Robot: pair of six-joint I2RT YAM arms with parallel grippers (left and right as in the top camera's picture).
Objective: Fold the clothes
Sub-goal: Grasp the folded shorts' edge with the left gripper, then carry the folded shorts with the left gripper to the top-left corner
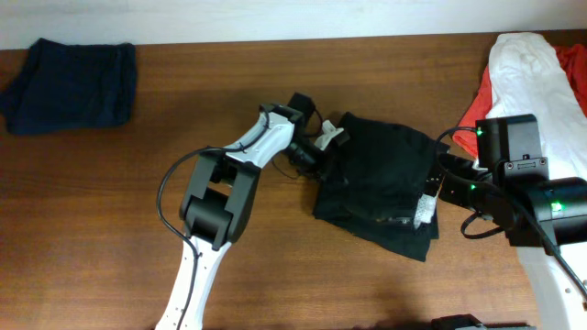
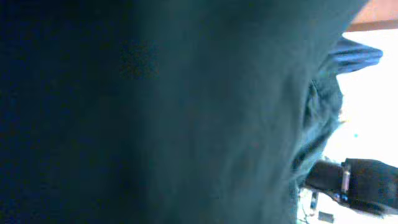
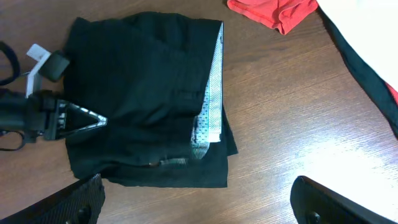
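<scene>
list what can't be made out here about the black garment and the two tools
Whether the left tool is shut: the left wrist view is filled by the blurred large black wrinkled fabric garment; overhead, its fingers merge with the cloth.
The open right tool: fingers cut off by the right wrist view's bottom edge.
The white cloth garment: cut by overhead's right edge.

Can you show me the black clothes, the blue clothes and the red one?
black garment (image 1: pixel 381 170): overhead view, middle of its top layer.
navy-blue garment (image 1: pixel 73 82): overhead view, its middle.
red garment (image 3: pixel 273 12): right wrist view, near its hemmed edge.
</scene>
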